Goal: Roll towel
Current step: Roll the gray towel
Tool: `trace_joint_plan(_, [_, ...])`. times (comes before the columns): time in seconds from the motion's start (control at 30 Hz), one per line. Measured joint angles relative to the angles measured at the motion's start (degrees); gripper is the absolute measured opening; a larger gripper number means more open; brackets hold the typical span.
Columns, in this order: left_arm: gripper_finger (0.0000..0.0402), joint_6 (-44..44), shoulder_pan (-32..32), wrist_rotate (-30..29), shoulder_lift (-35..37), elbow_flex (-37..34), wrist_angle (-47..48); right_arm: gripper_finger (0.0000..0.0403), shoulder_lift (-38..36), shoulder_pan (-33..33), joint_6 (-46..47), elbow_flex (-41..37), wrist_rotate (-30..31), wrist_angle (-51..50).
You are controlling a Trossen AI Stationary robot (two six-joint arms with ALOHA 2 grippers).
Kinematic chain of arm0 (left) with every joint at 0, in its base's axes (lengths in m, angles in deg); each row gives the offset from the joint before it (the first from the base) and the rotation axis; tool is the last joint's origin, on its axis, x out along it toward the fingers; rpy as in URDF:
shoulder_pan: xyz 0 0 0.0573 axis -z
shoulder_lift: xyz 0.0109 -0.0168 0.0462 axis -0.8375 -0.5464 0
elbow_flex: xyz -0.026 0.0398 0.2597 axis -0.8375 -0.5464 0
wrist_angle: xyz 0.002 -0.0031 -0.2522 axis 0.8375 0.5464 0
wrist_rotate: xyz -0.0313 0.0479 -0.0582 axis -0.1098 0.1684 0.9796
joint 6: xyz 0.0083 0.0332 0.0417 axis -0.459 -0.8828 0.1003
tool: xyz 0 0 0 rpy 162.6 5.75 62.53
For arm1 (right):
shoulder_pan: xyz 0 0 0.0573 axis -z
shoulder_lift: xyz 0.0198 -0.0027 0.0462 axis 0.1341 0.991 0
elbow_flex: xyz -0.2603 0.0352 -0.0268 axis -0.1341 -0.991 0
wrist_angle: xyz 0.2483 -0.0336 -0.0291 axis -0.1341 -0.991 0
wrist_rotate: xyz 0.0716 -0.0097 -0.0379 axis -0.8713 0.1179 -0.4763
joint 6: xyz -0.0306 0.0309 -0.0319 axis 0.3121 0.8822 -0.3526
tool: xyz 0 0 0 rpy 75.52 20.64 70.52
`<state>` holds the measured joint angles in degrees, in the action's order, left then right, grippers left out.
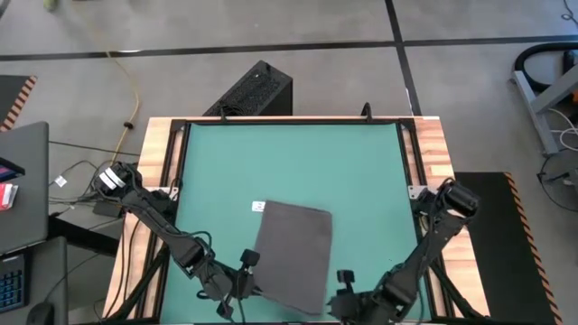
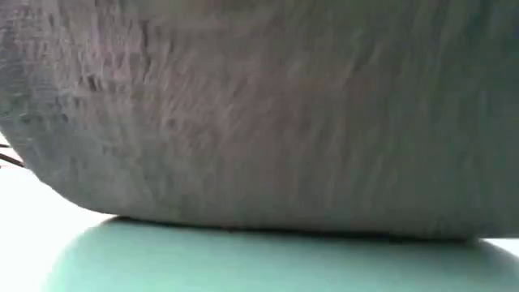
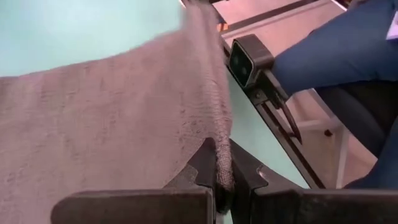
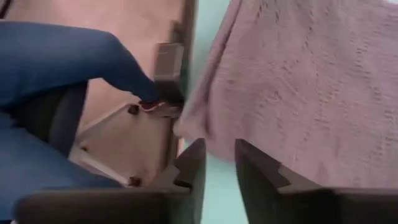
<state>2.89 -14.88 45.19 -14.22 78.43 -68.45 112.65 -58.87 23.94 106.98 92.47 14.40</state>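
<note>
You see the towel (image 1: 293, 253) lying at the near edge of the green table (image 1: 361, 181), its corner pinched in your left gripper (image 3: 222, 180), while your right gripper (image 4: 219, 163) stands apart, seemingly holding nothing.

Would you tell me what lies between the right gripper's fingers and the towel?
Nothing: in the right wrist view, the right gripper stands open just off the towel, with bare green tabletop between.

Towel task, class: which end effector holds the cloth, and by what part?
The left end effector pinches the towel by its near edge; the right end effector stands open, holding nothing.
</note>
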Motion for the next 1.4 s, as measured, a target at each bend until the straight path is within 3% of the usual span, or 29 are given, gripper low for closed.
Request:
trace_joint_plan(0.17, [0.0000,-0.93,0.24,-0.14,-2.57,0.00,-1.43,0.0169,-0.05,-0.55,0.53,-0.53,4.74,-0.92])
trace_joint_plan(0.3, [0.0000,-0.37,0.37,0.19,-6.34,0.02,-1.91,0.0188,-0.05,1.42,3.46,-0.62,9.34,-7.21])
trace_joint_plan(0.43, [0.0000,3.51,0.33,-0.85,-7.61,0.12,-3.35,0.0192,-0.01,3.81,3.66,-0.71,7.80,-9.97])
trace_joint_plan(0.63, [0.0000,5.95,1.39,-1.33,-7.61,0.14,-3.63,0.0192,0.24,2.95,-4.93,-3.06,2.71,2.80])
trace_joint_plan(0.77, [0.0000,6.74,1.83,-2.73,-7.61,0.15,-3.82,0.0192,0.77,0.73,-4.80,-4.16,2.20,10.21])
trace_joint_plan(1.0, [0.0000,7.01,1.11,-5.73,-7.58,0.15,-4.49,0.0211,7.36,-1.53,-8.82,-4.05,3.50,11.98])
trace_joint_plan(1.07, [0.0000,7.01,1.04,-6.39,-7.58,0.17,-4.61,0.0215,9.17,-1.10,-9.39,-3.97,6.11,9.49])
trace_joint_plan(1.17, [0.0000,7.43,0.85,-7.82,-7.58,0.17,-4.46,0.0208,9.11,0.80,-2.50,-4.03,12.41,0.38])
trace_joint_plan(1.4, [0.0000,6.83,0.37,-10.17,-7.58,0.20,-4.29,0.0132,4.28,3.25,-5.63,-6.35,27.43,-12.26])
